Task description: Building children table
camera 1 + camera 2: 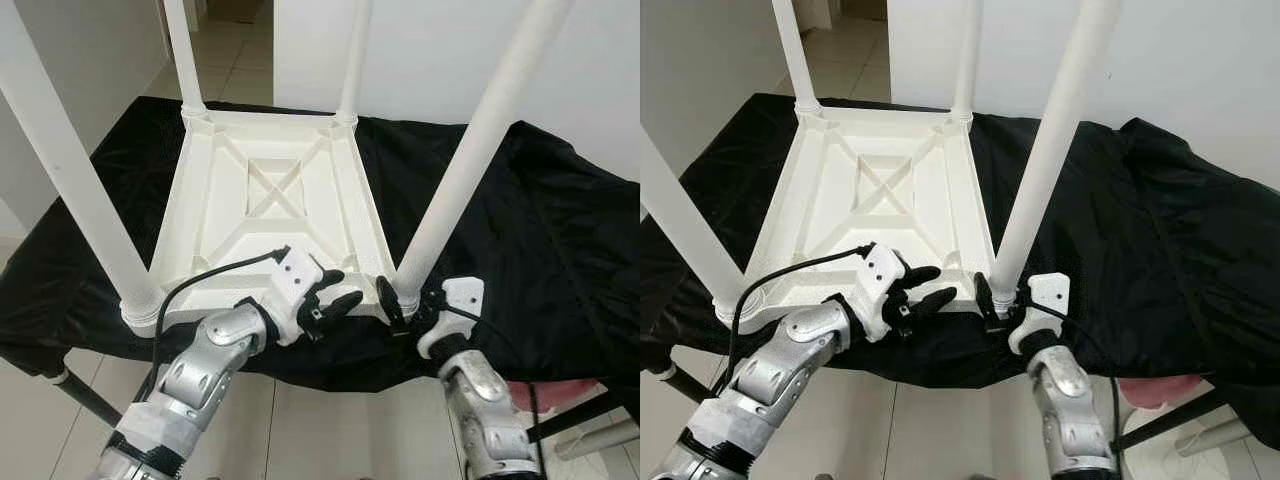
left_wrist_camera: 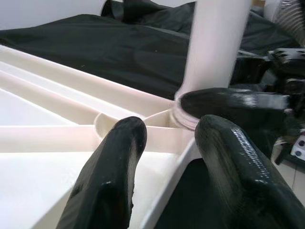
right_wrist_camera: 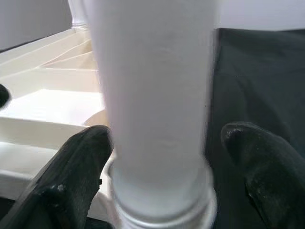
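Observation:
A white children's table [image 1: 270, 190] lies upside down on a black cloth, its four legs pointing up. My right gripper [image 1: 410, 305] stands open around the base of the front right leg [image 1: 470, 150], one finger [image 3: 76, 176] against the leg [image 3: 157, 95] and the other [image 3: 262, 162] a little off it. My left gripper [image 1: 338, 290] is open at the table's front rim, just left of that leg. Its fingers [image 2: 114, 171] straddle the rim near the corner socket [image 2: 183, 114].
The black cloth [image 1: 540, 220] covers a low stand whose front edge is just before my arms. A black stand leg [image 1: 85, 395] slants down at the lower left. Something pink [image 1: 560, 395] lies under the cloth at the lower right. A white wall stands behind, with tiled floor below.

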`<state>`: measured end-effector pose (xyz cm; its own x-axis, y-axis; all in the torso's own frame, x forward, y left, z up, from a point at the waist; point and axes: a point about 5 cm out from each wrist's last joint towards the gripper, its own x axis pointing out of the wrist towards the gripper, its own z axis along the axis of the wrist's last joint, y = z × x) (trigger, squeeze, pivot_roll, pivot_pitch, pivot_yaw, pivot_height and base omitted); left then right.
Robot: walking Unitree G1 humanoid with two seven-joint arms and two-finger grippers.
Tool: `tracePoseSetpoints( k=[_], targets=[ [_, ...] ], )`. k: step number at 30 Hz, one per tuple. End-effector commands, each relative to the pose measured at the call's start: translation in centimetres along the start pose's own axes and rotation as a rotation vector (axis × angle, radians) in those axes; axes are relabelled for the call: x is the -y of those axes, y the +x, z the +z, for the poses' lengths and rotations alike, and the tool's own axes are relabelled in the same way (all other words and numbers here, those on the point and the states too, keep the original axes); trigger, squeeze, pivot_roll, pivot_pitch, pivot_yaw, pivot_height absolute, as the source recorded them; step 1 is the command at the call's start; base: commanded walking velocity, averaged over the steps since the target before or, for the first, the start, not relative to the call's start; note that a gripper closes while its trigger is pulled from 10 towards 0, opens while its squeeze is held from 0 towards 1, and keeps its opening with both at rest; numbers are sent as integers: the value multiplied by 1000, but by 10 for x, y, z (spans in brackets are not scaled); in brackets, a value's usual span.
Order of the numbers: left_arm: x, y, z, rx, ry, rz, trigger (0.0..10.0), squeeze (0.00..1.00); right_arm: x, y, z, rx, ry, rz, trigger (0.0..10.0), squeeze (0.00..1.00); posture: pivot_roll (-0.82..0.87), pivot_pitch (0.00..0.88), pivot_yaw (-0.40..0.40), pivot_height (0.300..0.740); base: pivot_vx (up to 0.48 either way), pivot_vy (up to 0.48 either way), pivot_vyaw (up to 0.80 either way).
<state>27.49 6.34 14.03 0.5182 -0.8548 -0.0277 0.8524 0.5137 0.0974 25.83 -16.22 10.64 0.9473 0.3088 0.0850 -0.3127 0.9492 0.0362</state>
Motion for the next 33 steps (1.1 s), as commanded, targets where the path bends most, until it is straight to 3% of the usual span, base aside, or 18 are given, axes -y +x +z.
tracePoseSetpoints(
  k=[1, 9, 14, 20, 21, 22, 23, 33],
  targets=[
    [-1, 0, 2, 3, 12, -2, 10000, 0, 2, -3, 2, 2, -6, 54, 10000, 0, -39, 0, -55, 740, 0, 0, 0],
    [1, 1, 3, -12, 50, -49, 10000, 0, 10, -1, 5, -19, -20, 132, 10000, 0, -42, 0, -52, 740, 0, 0, 0],
    [4, 4, 5, -19, 77, -94, 10000, 0, 19, 10, 10, -62, -82, 284, 10000, 0, -37, 0, -53, 740, 0, 0, 0],
    [8, 7, 5, -9, 67, -86, 10000, 0, 20, 20, 8, -86, -118, 357, 9882, 0, -31, 0, -61, 740, 0, 0, 0],
    [9, 9, 6, -3, 62, -84, 10000, 0, 21, 24, 8, -92, -128, 369, 4392, 0, -26, 0, -63, 740, 0, 0, 0],
    [9, 9, 6, -3, 62, -84, 10000, 0, 21, 24, 8, -92, -128, 369, 4392, 0, -26, 0, -63, 740, 0, 0, 0],
    [10, 10, 6, 2, 59, -81, 10000, 0, 23, 27, 9, -95, -135, 380, 0, 0, -16, 0, -70, 740, 0, 0, 0],
    [9, 8, 7, 1, 58, -61, 10000, 0, 28, 28, 8, -99, -131, 402, 0, 0, -12, 0, -66, 740, 0, 0, 0]
  ],
)
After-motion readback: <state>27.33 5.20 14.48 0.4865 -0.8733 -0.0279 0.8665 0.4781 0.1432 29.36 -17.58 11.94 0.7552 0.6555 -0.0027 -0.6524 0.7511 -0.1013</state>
